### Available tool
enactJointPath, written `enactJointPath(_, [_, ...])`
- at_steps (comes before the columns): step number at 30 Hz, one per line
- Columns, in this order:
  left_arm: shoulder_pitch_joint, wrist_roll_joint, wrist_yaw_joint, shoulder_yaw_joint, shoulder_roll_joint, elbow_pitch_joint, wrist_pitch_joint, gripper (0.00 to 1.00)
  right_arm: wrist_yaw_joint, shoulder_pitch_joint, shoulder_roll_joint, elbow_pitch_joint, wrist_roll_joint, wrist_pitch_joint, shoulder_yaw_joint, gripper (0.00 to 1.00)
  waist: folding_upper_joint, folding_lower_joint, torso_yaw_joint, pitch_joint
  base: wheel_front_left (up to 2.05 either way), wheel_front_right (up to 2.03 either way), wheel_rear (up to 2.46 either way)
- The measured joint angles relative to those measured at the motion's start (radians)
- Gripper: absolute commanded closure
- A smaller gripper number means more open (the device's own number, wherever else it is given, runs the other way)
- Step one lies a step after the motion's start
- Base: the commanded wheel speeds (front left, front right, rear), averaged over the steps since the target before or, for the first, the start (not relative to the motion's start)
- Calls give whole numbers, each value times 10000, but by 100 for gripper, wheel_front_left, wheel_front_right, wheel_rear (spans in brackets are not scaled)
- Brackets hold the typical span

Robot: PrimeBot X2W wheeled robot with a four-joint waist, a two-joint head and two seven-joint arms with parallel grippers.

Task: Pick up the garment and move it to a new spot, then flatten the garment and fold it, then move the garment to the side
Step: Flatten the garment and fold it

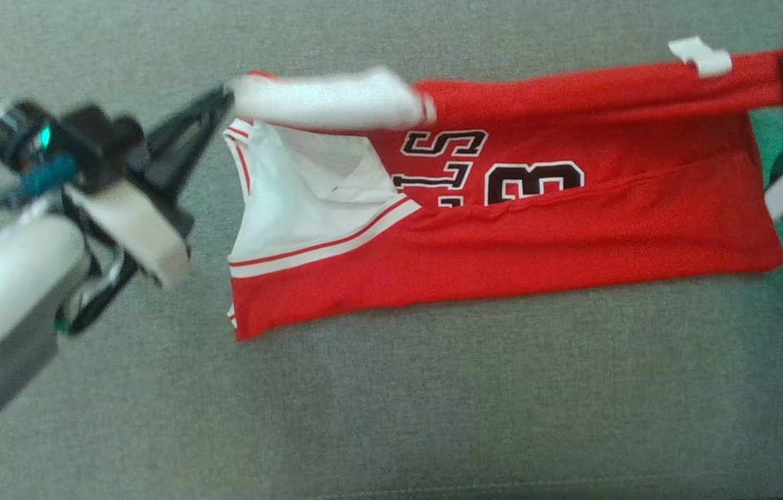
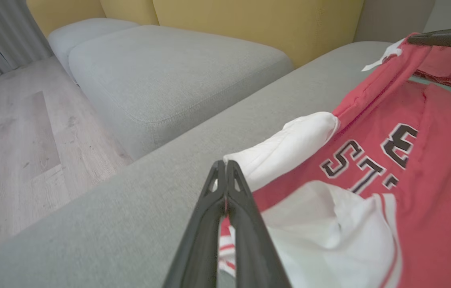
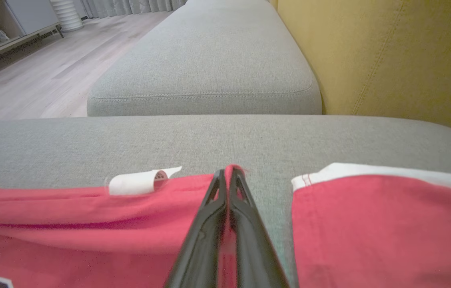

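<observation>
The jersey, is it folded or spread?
Partly folded: a red flap of the jersey covers half its lettering; left gripper and right gripper pinch its edge.

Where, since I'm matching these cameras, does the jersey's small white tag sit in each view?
Head view: white tag upper right, on the red jersey's raised edge.
Left wrist view: tag far upper right.
Right wrist view: tag left of centre, beside the right gripper.
Shared landmark: the red jersey.
</observation>
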Motion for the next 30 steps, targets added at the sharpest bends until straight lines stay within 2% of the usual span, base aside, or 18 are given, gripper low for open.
enactJointPath(7, [1443, 96, 1394, -303, 966, -1862, 84, 100, 0, 1371, -113, -299, 282, 96, -136, 100, 0, 0, 162, -292, 0, 0, 0])
enactJointPath(13, [2536, -21, 2328, -479, 1041, -2736, -17, 100, 0, 2212, -63, -483, 272, 155, -422, 98, 0, 0, 247, -419, 0, 0, 0])
enactJointPath(14, [2672, -67, 2389, -489, 1007, -2755, -46, 64, 0, 2259, -35, -474, 255, 178, -483, 51, 0, 1, 252, -440, 0, 0, 0])
enactJointPath(15, [2788, -92, 2535, -489, 940, -2746, -113, 64, 0, 2302, 13, -456, 234, 176, -594, 51, 0, 1, 263, -466, 0, 0, 0])
enactJointPath(16, [2896, -153, 2704, -466, 836, -2713, -259, 0, 0, 2353, 84, -414, 207, 169, -752, 0, 0, 1, 274, -498, 0, 0, 0])
enactJointPath(19, [3361, -215, 3522, -173, 332, -2380, -742, 0, 0, 2565, 431, -219, 115, -52, -1195, 0, 0, 1, 298, -667, 0, 0, 0])
enactJointPath(21, [3911, -303, 4236, 422, -196, -2142, -1001, 0, 0, 2861, 715, -192, 113, -267, -1455, 0, 0, 1, 315, -811, 0, 0, 0])
enactJointPath(22, [4626, -148, 4669, 1223, -853, -2100, -1064, 0, 0, 3213, 1012, -142, 113, -535, -1783, 0, 0, 0, 351, -965, 0, 0, 0])
enactJointPath(23, [5052, 274, 4890, 1760, -1237, -2150, -1064, 0, 0, 3377, 1160, -100, 113, -658, -1965, 0, 0, 0, 373, -1046, 0, 0, 0])
enactJointPath(27, [6871, 2042, 5231, 3488, -2497, -2368, -1078, 0, 0, 3714, 1570, 274, -109, -905, -2688, 0, 0, 0, 504, -1370, 0, 0, 0])
enactJointPath(28, [6871, 2042, 5231, 3488, -2497, -2368, -1078, 0, 0, 3714, 1570, 274, -109, -905, -2688, 0, 0, 0, 504, -1370, 0, 0, 0])
enactJointPath(30, [7793, 2865, 5260, 4132, -2986, -2502, -1078, 0, 0, 3756, 1655, 491, -228, -1009, -3074, 0, 0, 0, 634, -1514, 0, 0, 0])
